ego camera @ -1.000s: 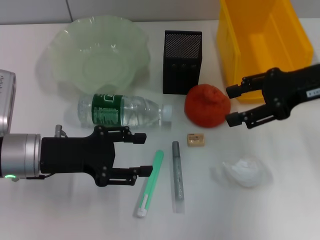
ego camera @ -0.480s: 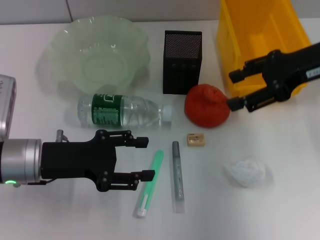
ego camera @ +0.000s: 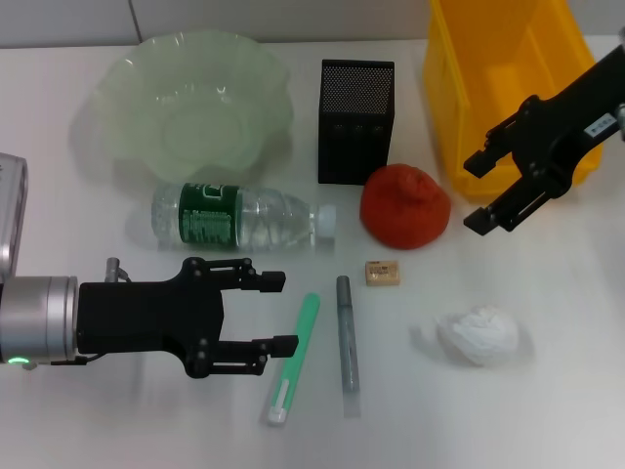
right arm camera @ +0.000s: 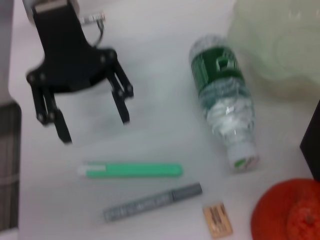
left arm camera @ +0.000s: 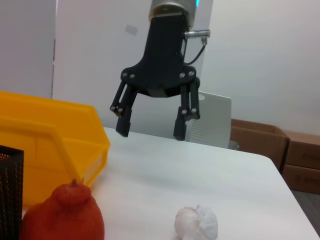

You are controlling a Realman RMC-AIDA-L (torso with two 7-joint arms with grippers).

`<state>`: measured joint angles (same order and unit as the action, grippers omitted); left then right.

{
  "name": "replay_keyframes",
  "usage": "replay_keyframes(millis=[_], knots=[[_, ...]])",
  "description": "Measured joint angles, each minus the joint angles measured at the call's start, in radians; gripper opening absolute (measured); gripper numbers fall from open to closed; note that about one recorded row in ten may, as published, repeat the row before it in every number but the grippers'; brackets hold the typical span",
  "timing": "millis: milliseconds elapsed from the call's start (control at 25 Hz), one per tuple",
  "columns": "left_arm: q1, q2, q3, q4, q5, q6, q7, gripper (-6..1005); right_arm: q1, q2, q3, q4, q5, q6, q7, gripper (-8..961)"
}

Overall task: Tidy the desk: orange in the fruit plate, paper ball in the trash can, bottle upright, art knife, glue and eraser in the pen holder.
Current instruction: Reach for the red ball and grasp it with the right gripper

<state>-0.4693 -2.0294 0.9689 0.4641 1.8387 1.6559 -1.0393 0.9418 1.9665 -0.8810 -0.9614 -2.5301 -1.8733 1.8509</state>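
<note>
The orange (ego camera: 405, 205) sits in front of the black mesh pen holder (ego camera: 356, 122). My right gripper (ego camera: 474, 193) hangs open and empty to its right, in front of the yellow trash can (ego camera: 449, 107); the left wrist view shows that right gripper (left arm camera: 150, 127) raised above the table. The bottle (ego camera: 239, 217) lies on its side below the pale-green fruit plate (ego camera: 117, 78). My left gripper (ego camera: 283, 313) is open beside a green stick (ego camera: 295, 357) and a grey one (ego camera: 346, 344); I cannot tell art knife from glue. The eraser (ego camera: 383, 273) and paper ball (ego camera: 479, 335) rest on the table.
The right wrist view shows the left gripper (right arm camera: 95, 127) above the green stick (right arm camera: 130, 170), with the bottle (right arm camera: 222, 107) and eraser (right arm camera: 217, 220) nearby. Cardboard boxes (left arm camera: 280, 150) stand beyond the table's far edge.
My right gripper has drawn away from the orange, sinking slightly back toward the trash can, still open. The left gripper has shifted slightly toward the table's front edge.
</note>
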Motion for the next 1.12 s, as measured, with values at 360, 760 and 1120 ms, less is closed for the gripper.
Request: replay_keyframes(millis=[360, 760, 1120], knots=[[0.0, -0.006, 0.004, 0.001, 0.005, -0.002, 0.002, 713, 0.048, 0.038, -0.141, 0.007, -0.079, 0.113, 0.01, 798], [0.0, -0.01, 0.005, 0.001, 0.005, 0.003, -0.01, 712, 0.011, 0.092, -0.174, 0.011, -0.094, 0.23, -0.077, 792], [0.002, -0.008, 0.005, -0.005, 0.005, 0.002, -0.013, 711, 0.006, 0.1, -0.22, 0.022, -0.095, 0.319, -0.09, 788]])
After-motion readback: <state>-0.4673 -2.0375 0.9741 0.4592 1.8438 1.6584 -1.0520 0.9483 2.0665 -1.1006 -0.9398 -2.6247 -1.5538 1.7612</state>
